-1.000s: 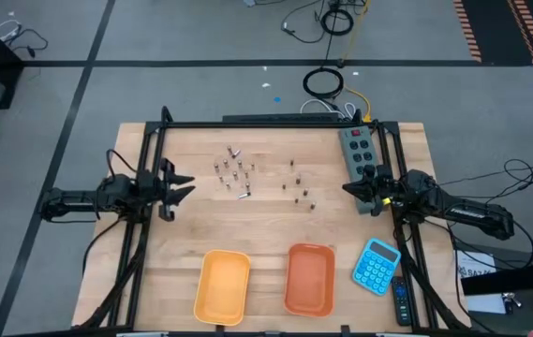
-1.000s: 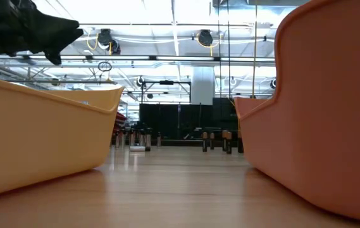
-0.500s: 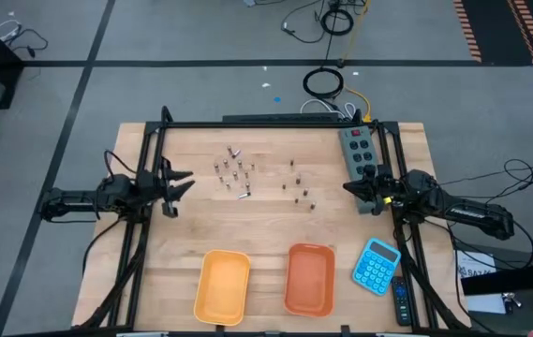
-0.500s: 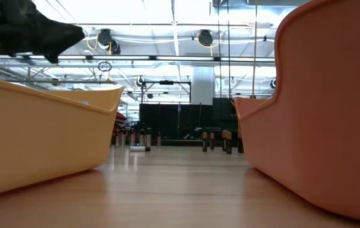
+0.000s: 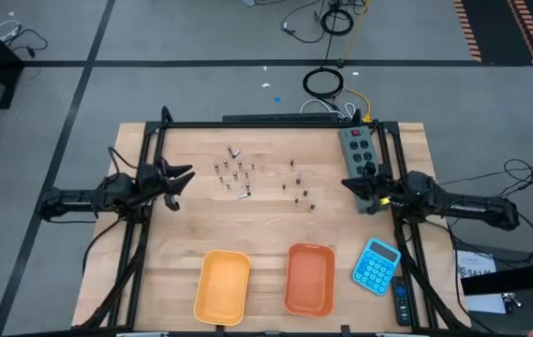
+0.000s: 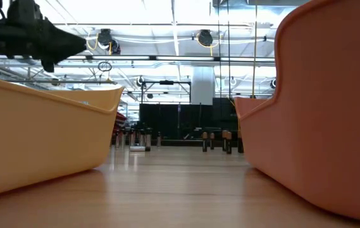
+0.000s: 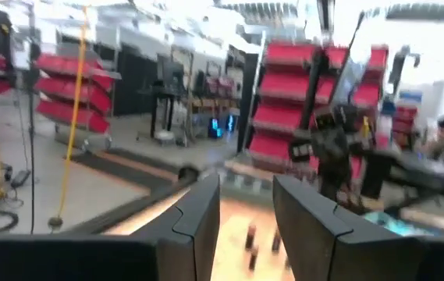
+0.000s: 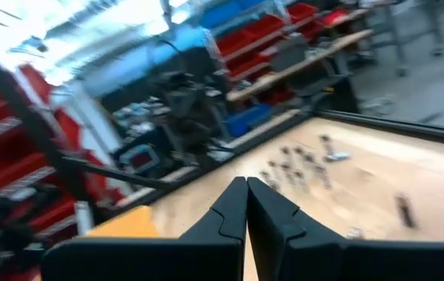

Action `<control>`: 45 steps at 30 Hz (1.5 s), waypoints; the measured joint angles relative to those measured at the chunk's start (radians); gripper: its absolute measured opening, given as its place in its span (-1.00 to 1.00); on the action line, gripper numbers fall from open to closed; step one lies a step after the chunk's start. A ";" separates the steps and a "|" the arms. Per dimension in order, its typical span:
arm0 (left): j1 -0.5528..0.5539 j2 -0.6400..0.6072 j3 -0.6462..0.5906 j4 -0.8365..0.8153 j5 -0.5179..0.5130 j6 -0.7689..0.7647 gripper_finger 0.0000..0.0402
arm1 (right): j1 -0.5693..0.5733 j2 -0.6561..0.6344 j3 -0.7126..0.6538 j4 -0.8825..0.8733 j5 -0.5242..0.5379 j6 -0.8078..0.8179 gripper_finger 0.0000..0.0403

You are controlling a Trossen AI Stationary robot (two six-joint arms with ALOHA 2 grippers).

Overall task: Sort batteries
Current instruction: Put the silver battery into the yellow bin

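Standing scattered on the worktop's (image 5: 154,290) far middle, small, hard, likely light and roll-prone batteries (image 5: 238,173), best pinched across the body; left hand (image 5: 180,175) part open and empty, right hand (image 5: 346,183) closed.

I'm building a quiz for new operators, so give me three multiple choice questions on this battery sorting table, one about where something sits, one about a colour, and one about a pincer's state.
1. Where do the batteries lie?
A. In the yellow tray
B. Loose on the table's far half
C. On the calculator

2. What colour is the calculator?
A. Blue
B. Red
C. Green

3. How does the right pincer stand?
A. Wide open
B. Shut on a battery
C. Shut, holding nothing

Answers:
1 B: the high view shows them scattered on bare wood, far from the yellow tray and orange tray.
2 A: it shows blue by the table's near right corner.
3 C: its fingers meet with nothing between them.
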 joint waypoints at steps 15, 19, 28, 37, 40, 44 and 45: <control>0.030 0.307 0.104 -0.019 0.000 -0.019 -0.35 | 0.195 0.461 0.000 0.465 0.273 -0.140 -0.99; 0.053 0.407 0.194 -0.081 0.017 -0.016 -0.35 | 0.229 0.582 0.031 0.558 0.319 -0.192 -0.99; 0.106 0.555 0.332 -0.141 0.061 -0.018 -0.35 | 0.298 0.868 0.288 0.385 0.381 -0.282 -0.99; 0.109 0.605 0.341 -0.170 0.075 -0.122 -0.35 | 0.346 1.018 0.322 0.470 0.396 -0.278 -0.99; 0.109 0.608 0.341 -0.224 0.080 -0.171 -0.35 | 0.358 1.029 0.322 0.469 0.424 -0.266 -0.99; 0.109 0.629 0.341 -0.298 0.080 -0.210 -0.35 | 0.380 1.039 0.322 0.467 0.446 -0.254 -0.98; 0.109 0.639 0.341 -0.309 0.080 -0.209 -0.35 | 0.385 1.039 0.322 0.467 0.448 -0.253 -0.97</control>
